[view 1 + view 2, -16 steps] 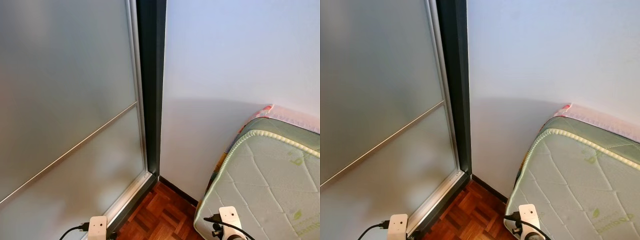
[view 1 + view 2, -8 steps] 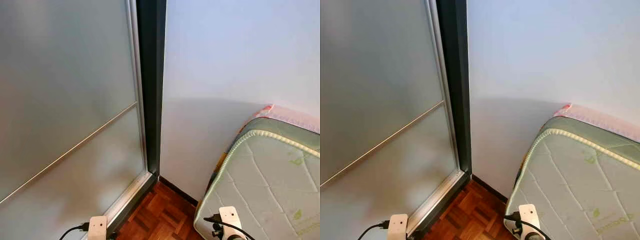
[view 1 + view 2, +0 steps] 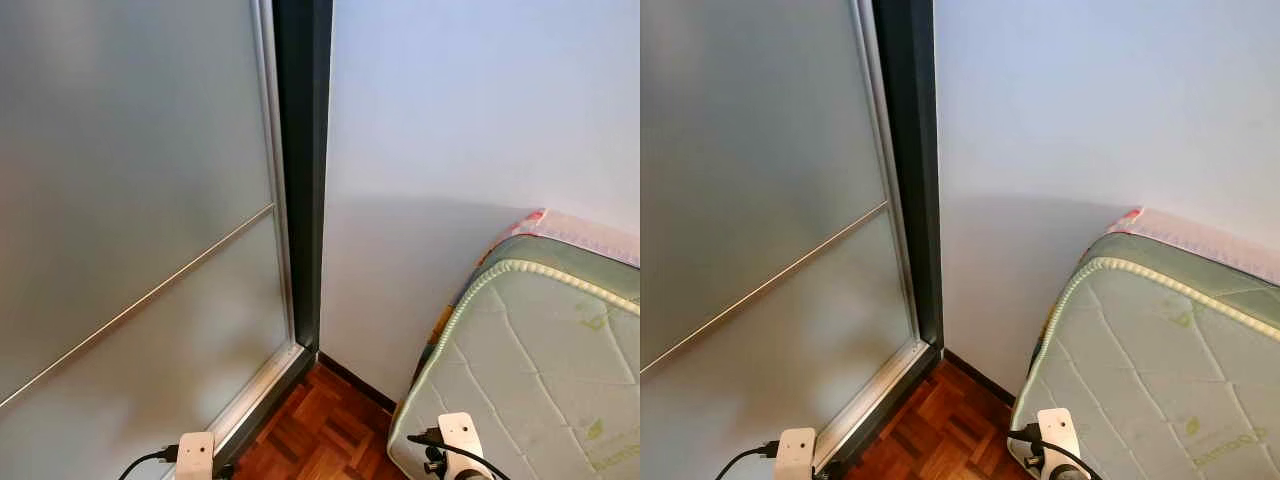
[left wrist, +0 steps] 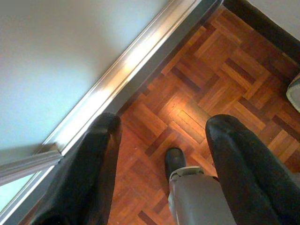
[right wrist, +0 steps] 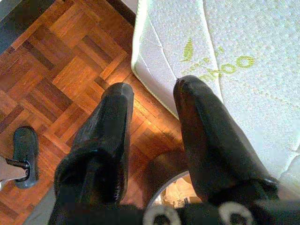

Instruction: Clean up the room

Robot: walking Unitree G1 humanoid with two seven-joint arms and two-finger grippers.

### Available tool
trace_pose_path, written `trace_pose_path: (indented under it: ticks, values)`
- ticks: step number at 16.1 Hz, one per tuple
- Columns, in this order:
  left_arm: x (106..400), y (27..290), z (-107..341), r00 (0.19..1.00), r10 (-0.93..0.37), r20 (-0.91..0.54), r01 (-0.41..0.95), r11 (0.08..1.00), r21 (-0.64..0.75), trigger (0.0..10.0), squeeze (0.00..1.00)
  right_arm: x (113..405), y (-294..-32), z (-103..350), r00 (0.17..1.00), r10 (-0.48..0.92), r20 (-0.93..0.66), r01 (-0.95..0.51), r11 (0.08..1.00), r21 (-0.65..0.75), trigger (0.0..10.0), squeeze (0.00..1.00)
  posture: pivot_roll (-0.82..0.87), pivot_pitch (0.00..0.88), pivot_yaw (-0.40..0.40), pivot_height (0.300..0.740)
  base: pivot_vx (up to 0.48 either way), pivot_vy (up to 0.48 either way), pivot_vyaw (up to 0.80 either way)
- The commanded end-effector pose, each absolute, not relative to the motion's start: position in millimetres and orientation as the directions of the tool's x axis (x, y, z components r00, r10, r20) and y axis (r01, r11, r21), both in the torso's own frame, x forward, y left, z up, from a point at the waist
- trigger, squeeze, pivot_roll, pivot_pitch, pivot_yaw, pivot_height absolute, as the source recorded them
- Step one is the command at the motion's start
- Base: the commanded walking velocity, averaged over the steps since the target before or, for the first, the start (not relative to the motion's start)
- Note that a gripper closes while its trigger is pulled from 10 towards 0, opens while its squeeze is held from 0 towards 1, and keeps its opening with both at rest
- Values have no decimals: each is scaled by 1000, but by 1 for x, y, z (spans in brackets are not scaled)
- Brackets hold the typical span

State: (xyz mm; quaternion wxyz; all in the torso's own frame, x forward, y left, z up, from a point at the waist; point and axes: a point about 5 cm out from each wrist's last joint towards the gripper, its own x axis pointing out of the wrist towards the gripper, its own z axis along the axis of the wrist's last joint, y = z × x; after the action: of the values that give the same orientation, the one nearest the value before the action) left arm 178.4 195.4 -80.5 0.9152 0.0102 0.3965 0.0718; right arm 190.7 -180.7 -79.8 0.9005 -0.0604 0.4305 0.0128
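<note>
**Two empty grippers, one corner of the room: hunting for something to tidy**

Facing a corner at close range. To the left, a frosted sliding door [image 3: 130,200] set in a dark frame [image 3: 303,150]; straight ahead, a plain white wall [image 3: 470,120]; to the right, a quilted green-trimmed mattress [image 3: 540,340] pushed up against that wall, with a pink edge [image 3: 590,232] peeking out behind it. Between door and mattress, a narrow wedge of parquet floor [image 3: 320,430].

Left gripper [image 4: 166,124] hanging low beside the door's metal track [image 4: 117,84], fingers spread wide, nothing between them, pointed down at the parquet and at the robot's own foot [image 4: 174,159]. Right gripper [image 5: 153,87] likewise hanging, fingers parted and holding nothing, poised above the mattress corner where it meets the floor.

Judged from this: early in the job, at the search-and-approach step rather than any pick or place. As for the room to be cleaned, just this corner of it within sight, with no item yet singled out for collection.

Next move, most likely: turn or step back from the corner to bring more of the room before the head camera, then choose a target. Tight quarters here, so worth minding the door frame on one side and the mattress on the other while turning, and keeping both arms tucked low.
</note>
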Motion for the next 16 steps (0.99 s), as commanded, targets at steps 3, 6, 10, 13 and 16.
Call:
trace_pose_path:
  ticks: [3, 6, 10, 13, 16]
  values:
    - [173, 242, -77, 570, 118, -813, -150, 988, 38, 10000, 0, 210, -203, -69, 599, -17, -801, 164, 981, 102, 10000, 0, 46, 0, 66, 740, 0, 0, 0]
    - [173, 242, -77, 570, 118, -813, -150, 988, 38, 10000, 0, 210, -203, -69, 599, -17, -801, 164, 981, 102, 10000, 0, 46, 0, 66, 740, 0, 0, 0]
    - [173, 242, -77, 570, 118, -813, -150, 988, 38, 10000, 0, 210, -203, -69, 599, -17, -801, 164, 981, 102, 10000, 0, 46, 0, 66, 740, 0, 0, 0]
    - [173, 242, -77, 570, 118, -813, -150, 988, 38, 10000, 0, 210, -203, -69, 599, -17, -801, 164, 981, 102, 10000, 0, 46, 0, 66, 740, 0, 0, 0]
    - [179, 238, -76, 584, 122, -803, -163, 986, 32, 10000, 0, 207, -201, -70, 619, -2, -785, 175, 975, 135, 10000, 0, 62, 0, 59, 740, 0, 0, 0]
